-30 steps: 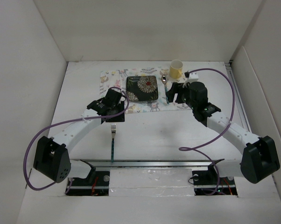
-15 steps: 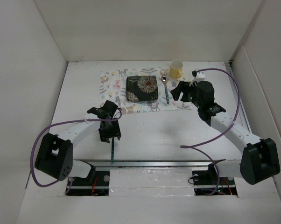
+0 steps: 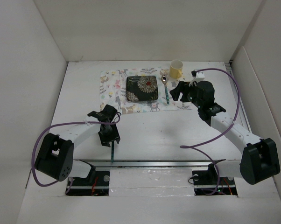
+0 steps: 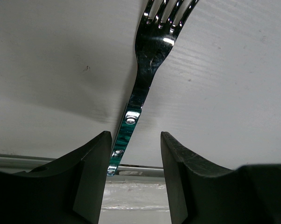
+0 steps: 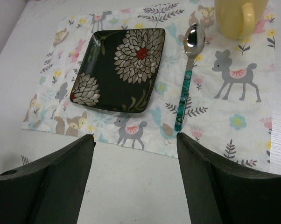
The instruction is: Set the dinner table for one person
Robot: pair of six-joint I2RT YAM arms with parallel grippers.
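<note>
Dinner table [image 3: 178, 130] bears fork [image 4: 145, 70], straddled by left hand [image 4: 136, 142].

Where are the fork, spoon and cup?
fork [image 4: 139, 95], left wrist view, on its neck
spoon [image 5: 184, 95], right wrist view, on its teal handle
cup [image 5: 227, 16], right wrist view, on its yellow wall

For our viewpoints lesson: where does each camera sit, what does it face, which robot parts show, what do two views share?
Top external: above and behind, facing the dinner table; both arms show.
Left wrist: faces the fork, left gripper open around it.
Right wrist: faces plate and spoon past open right gripper.
Shared: fork, top and left wrist.
</note>
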